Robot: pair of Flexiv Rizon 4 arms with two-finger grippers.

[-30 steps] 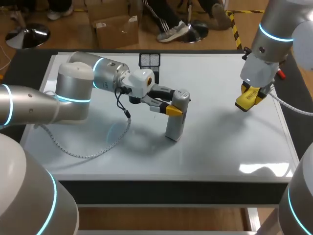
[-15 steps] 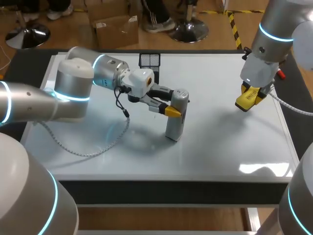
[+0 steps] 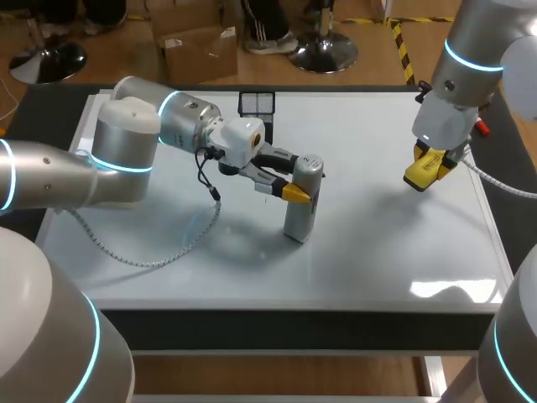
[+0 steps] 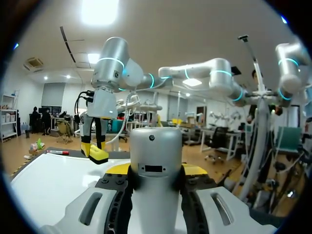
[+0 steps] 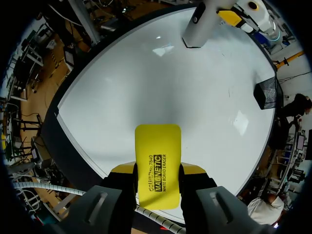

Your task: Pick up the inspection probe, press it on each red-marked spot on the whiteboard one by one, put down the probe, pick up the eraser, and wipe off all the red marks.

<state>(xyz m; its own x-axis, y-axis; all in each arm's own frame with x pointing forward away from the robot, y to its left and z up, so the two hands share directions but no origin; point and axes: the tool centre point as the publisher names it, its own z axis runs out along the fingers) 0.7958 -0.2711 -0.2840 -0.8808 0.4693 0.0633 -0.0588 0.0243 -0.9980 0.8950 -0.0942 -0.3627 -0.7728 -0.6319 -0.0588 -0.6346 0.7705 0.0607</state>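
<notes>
The grey inspection probe (image 3: 299, 210) stands upright on the whiteboard (image 3: 377, 243), its base on the board near the middle. My left gripper (image 3: 304, 183) is shut on its upper part; in the left wrist view the probe (image 4: 155, 151) fills the gap between the yellow-tipped fingers (image 4: 116, 168). At the board's right side, a little above it, my right gripper (image 3: 432, 159) is shut on the yellow eraser (image 3: 419, 178). The right wrist view has the eraser (image 5: 157, 146) flat between the fingers and the probe (image 5: 200, 24) far ahead. No red marks show on the board.
A black mesh holder (image 3: 256, 103) sits at the board's far edge. A red marker (image 4: 58, 152) lies by the right rim, behind my right arm. The left arm's cable (image 3: 168, 248) loops over the board's left part.
The left arm's elbow has shifted slightly toward the back. The probe, the eraser and the right arm have stayed where they were.
</notes>
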